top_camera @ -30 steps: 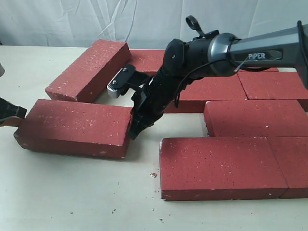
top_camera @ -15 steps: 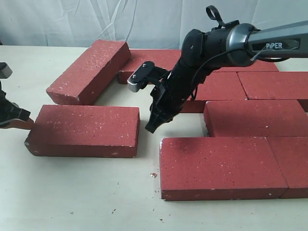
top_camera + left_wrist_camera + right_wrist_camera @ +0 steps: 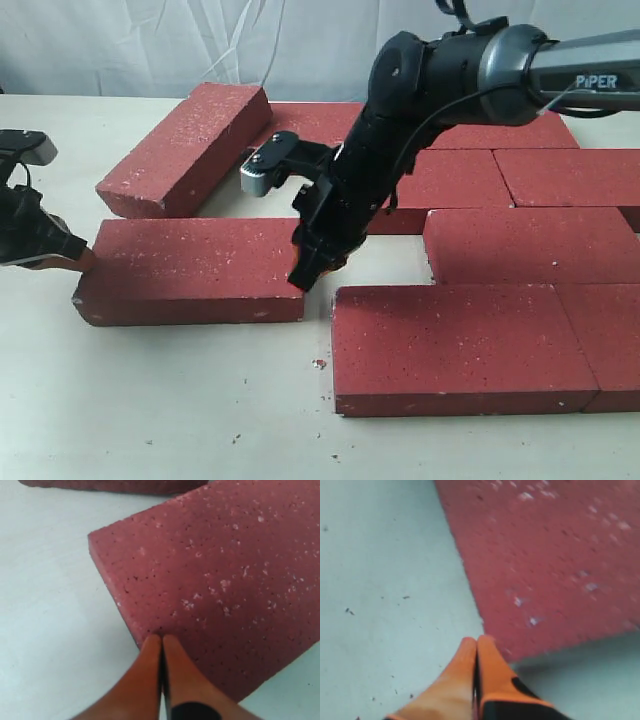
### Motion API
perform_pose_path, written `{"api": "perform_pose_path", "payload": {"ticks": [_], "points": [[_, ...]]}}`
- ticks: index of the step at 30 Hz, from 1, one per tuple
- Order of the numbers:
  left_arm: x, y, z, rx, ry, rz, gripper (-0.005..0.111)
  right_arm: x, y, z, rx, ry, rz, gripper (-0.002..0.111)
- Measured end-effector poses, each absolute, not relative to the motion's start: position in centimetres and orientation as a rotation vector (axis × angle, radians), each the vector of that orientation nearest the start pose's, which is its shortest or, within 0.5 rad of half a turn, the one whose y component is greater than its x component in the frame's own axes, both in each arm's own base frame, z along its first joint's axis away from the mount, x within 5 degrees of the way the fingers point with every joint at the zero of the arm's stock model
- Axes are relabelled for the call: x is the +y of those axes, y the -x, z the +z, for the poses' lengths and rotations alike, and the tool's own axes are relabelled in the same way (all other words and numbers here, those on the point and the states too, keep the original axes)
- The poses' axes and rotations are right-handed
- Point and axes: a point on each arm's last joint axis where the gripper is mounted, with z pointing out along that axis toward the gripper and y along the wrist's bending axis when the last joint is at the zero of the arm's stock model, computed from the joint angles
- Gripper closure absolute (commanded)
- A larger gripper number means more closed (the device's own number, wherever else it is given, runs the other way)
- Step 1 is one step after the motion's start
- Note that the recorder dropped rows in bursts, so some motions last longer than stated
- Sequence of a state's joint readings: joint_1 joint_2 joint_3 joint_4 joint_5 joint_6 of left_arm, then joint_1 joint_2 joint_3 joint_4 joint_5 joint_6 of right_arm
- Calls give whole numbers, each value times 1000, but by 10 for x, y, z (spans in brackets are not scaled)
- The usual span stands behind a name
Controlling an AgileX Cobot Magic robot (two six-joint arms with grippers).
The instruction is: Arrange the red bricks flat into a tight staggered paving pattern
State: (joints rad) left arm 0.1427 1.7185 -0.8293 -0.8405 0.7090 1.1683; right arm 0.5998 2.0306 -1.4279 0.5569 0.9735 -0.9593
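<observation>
Right side: red bricks (image 3: 520, 240) laid flat, staggered, mostly tight. Front: loose brick (image 3: 190, 265) flat on tabletop (image 3: 150, 400), gap to front row open. Behind: angled brick (image 3: 185, 145) unplaced. Both pressed together: left fingers (image 3: 147, 660) at loose brick's end, right fingers (image 3: 462, 665) by opposite corner, contact unclear.

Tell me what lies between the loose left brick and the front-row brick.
Exterior view: a narrow bare strip of table, the shut right gripper at its far end.

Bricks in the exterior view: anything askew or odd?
Yes. The far-left brick lies diagonal to the laid rows, and the near-left brick sits apart, a gap short of the pattern. Small crumbs dot the table.
</observation>
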Motion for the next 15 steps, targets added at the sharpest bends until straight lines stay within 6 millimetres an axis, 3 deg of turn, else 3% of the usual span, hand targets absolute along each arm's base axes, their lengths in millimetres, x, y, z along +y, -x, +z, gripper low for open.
{"api": "perform_pose_path", "payload": {"ticks": [7, 11, 15], "points": [[-2, -295, 154, 2638, -525, -519, 107, 287, -285, 171, 2238, 1881, 624, 109], [0, -298, 154, 2628, -508, -472, 107, 284, -290, 169, 2210, 1912, 500, 109], [5, -298, 154, 2628, -483, -458, 107, 273, -308, 168, 2265, 1771, 384, 109]]}}
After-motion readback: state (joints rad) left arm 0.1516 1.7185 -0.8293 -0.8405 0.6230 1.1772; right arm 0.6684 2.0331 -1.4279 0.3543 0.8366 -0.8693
